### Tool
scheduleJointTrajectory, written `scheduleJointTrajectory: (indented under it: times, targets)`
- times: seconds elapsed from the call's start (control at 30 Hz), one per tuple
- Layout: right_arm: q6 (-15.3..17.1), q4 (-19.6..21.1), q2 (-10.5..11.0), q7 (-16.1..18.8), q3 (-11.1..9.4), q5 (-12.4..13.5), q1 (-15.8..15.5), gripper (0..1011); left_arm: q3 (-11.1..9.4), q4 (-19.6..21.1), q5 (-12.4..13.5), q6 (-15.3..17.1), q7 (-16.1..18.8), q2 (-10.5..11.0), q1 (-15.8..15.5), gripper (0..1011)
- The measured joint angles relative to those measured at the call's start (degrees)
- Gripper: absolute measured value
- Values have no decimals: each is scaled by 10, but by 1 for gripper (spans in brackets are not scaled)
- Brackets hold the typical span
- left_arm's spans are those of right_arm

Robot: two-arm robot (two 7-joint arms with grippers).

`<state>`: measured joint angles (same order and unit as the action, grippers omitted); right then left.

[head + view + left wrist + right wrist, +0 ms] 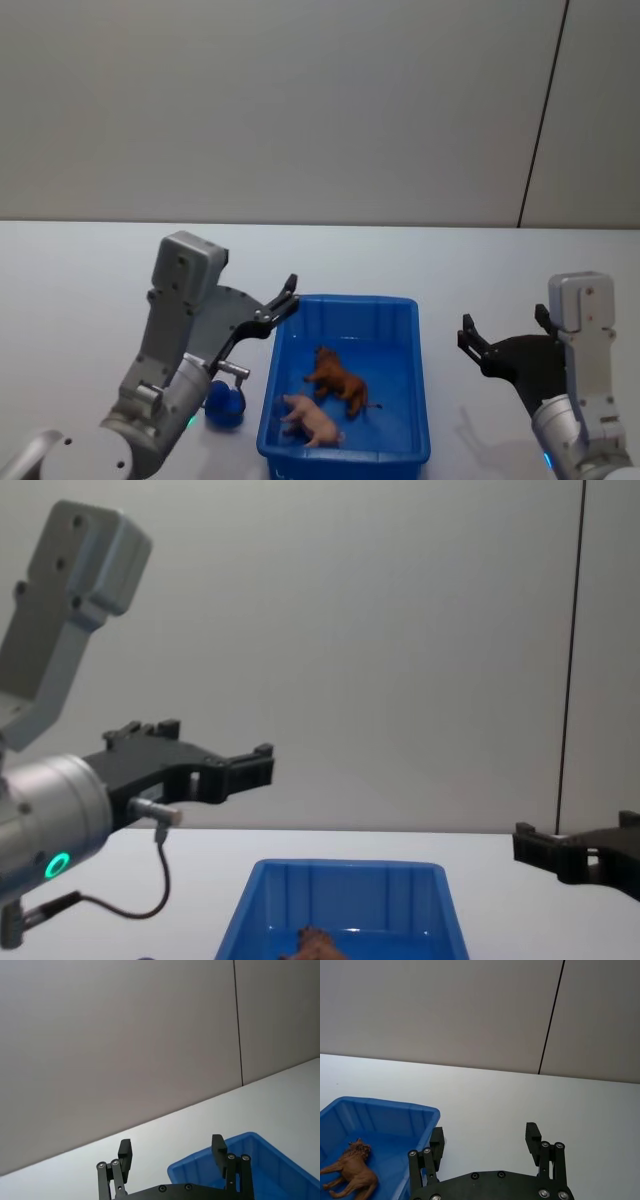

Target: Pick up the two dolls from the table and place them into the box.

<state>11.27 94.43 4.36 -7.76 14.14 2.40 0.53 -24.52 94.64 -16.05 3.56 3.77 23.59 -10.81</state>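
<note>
Two dolls, one box, two grippers. Both dolls are inside the blue box (350, 301), which sits on the white worktop (80, 270) with its long sides running away from the robot.

The brown doll (338, 381) is a maned, four-legged figure on the box floor near the middle. Its long axis runs diagonally, with the head toward the far-left corner and the thin tail toward the near right. In the right wrist view the brown doll (351, 1166) shows its mane and legs, but I cannot tell whether it stands or lies on its side. The pale pink doll (311, 421) lies just nearer, by the near-left corner of the box. Its long axis slants roughly parallel to the brown one, and which end is its head I cannot tell. The two are close together, perhaps touching.

The left gripper (288, 298) is held up just left of the box's far-left corner, fingers spread apart and holding nothing; its wrist view shows the gap between them plainly (171, 1149). The right gripper (502, 322) is off to the right of the box, clear of its wall, also spread wide and empty (485, 1134).

A small dark-blue rounded thing (225, 405) sits on the worktop just left of the box (I cannot tell what it is)
</note>
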Motion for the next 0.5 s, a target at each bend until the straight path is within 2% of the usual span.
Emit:
scheduleJointTrajectory:
  times: [0.5]
  targets:
    - [-1, 2, 1, -2, -1, 1, -2, 1001, 18, 2, -68, 43, 21, 20, 27, 1003]
